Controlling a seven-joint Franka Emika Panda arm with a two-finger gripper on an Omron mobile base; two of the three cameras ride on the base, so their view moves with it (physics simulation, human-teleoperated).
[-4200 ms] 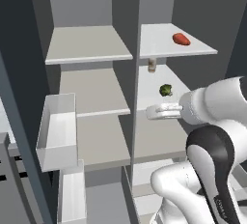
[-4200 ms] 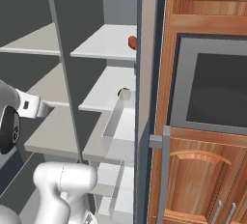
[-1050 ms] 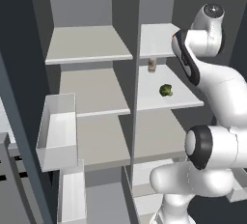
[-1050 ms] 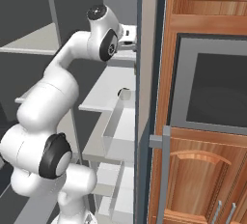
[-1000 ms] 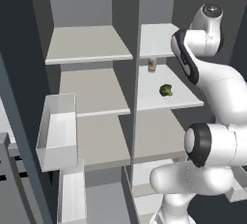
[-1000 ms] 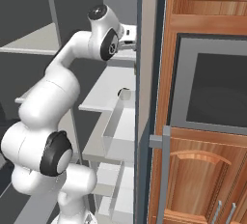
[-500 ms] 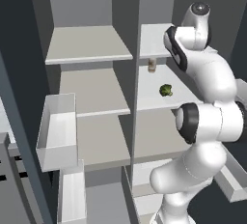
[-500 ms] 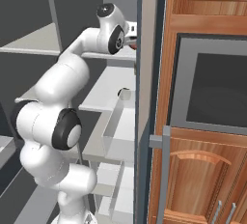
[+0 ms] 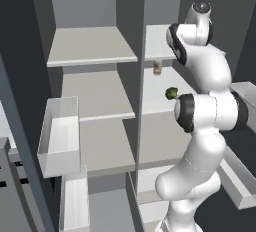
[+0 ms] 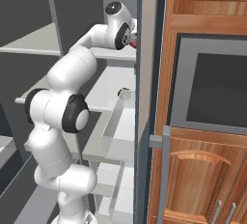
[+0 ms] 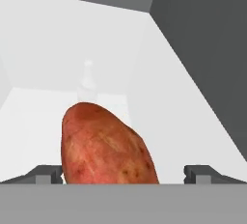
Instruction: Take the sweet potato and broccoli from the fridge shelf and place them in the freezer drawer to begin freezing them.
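Sweet potato [image 11: 107, 147]: orange-red oblong lump lying on the pale top shelf of the fridge's right column; in the hand view it sits large and close, between the two dark finger tips, with a gap only on the right side; a sliver of red shows beside the hand in the right base view [image 10: 132, 44]
Gripper [image 11: 124, 174]: jaws spread wide, one tip at each side of the sweet potato, not pressing on it; nothing held
Arm: white, reaching up from the base to the top right shelf, its hand pushed into the shelf bay
Top shelf [image 9: 156, 46]: light grey slab, back wall and side wall plain grey behind the sweet potato
Broccoli [image 9: 171, 93]: small dark-green floret on the shelf one level below, in the same right column, just beside the arm's upper link in the left base view
Bottle [image 9: 157, 68]: small brownish one with a pale cap, standing upright at the back of that middle shelf, near the centre divider, apart from the broccoli
Left column shelves [image 9: 92, 46]: bare grey slabs at matching heights
Door bin [image 9: 61, 137]: white box on the open left door, seen at the left of the left base view
Wooden cabinet [image 10: 202, 121]: brown front with a dark oven window, to the right of the fridge in the right base view
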